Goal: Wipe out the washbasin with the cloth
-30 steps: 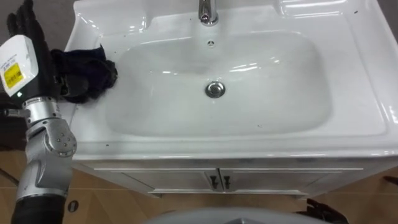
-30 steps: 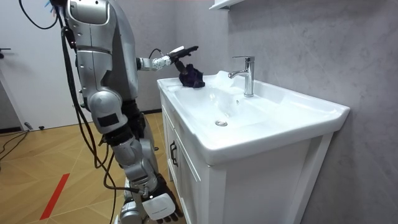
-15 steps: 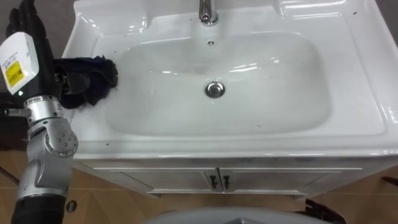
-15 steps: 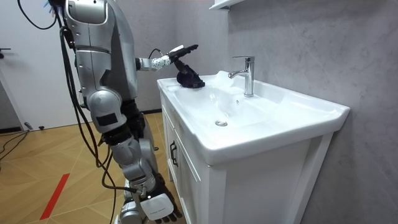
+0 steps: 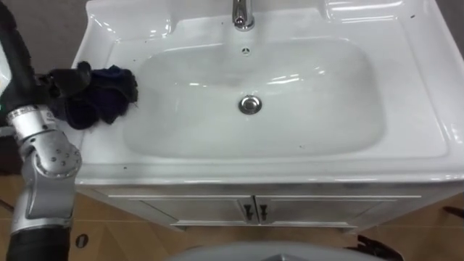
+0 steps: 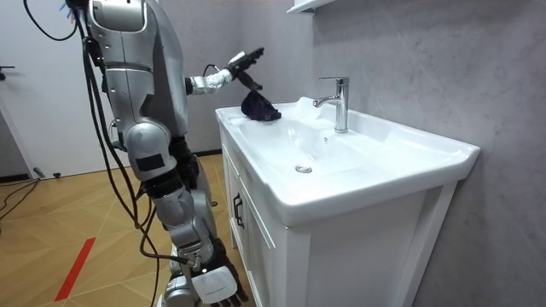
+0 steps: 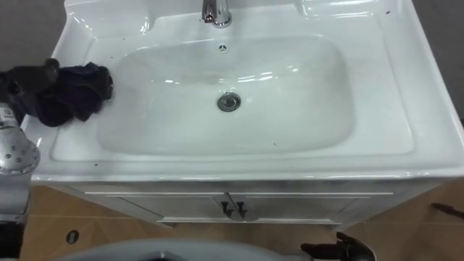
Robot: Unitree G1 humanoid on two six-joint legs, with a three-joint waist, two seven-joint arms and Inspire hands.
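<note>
- One dark cloth [image 5: 101, 100] lies bunched on the white basin's [image 5: 304, 156] left ledge, at the left of the eye views, just outside the bowl.
- Left hand [image 5: 64, 81] sits at the cloth's left edge, dark fingers curled against the fabric; whether they pinch it or only touch it cannot be told (dark on dark).
- Room view: the robot stands at the vanity's end, left arm raised over the cloth, at that view's upper centre.
- Bowl looks bare and glossy around the drain [image 5: 250, 104], below the tap [image 5: 241, 13] at top centre.
- Step in hand, as judged: either taking up the cloth for wiping or setting it down afterwards; the scene fits both.
</note>
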